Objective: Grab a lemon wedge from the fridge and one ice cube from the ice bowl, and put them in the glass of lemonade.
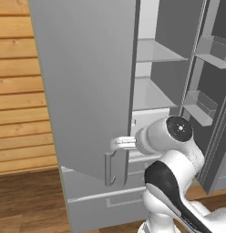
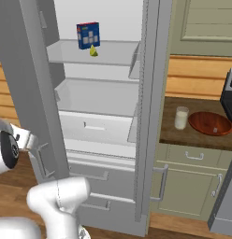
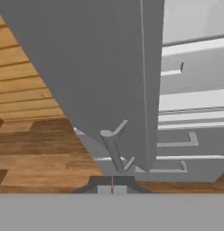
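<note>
One fridge (image 2: 104, 116) with both doors open, one lemon wedge (image 2: 93, 51) inside.
Upper left of the right base view: wedge on a shelf before one blue box (image 2: 88, 35); right: one glass of lemonade (image 2: 181, 117), one ice bowl (image 2: 210, 123). Gripper (image 3: 112, 186) fingers pressed together, empty, tips below the left door handle (image 3: 114, 151).

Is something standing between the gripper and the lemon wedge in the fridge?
Yes. The gripper sits shut by the handle of the open left door; that door's edge lies between it and the lemon wedge on the upper shelf.
</note>
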